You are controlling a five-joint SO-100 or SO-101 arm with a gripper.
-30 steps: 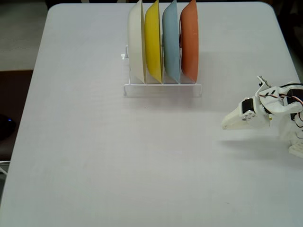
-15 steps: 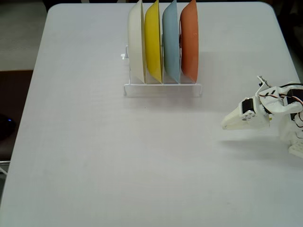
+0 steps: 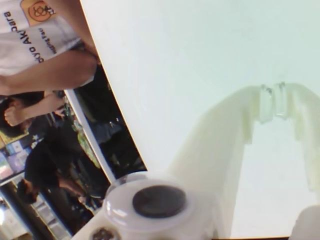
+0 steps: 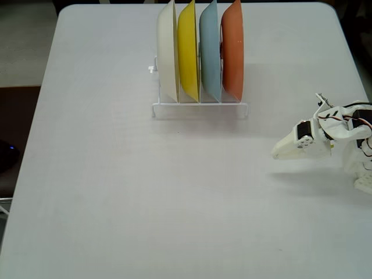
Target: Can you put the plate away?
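— Nothing has moved since the earlier frames: the arm sits as it did, and the rack's contents are unchanged.

— Where is the plate relative to the pincer?

— In the fixed view the pincer lies at about four o'clock on the surface, pointing toward nine o'clock. The plate is well apart from it, up at roughly eleven o'clock from the tips, standing on edge in the white wire rack near the twelve o'clock side of the surface.

— Which slot?

— The one nearest three o'clock. Beside it, going toward nine o'clock, stand the light blue plate, the yellow plate and a cream plate.

— How does the plate look?

— Round, orange-red, glossy, with a small highlight on its face, and nearly upright.

— And the pincer's state?

— In the wrist view the pincer has its tips brought together with nothing between them, over bare surface. In the fixed view it reads as one closed white wedge.
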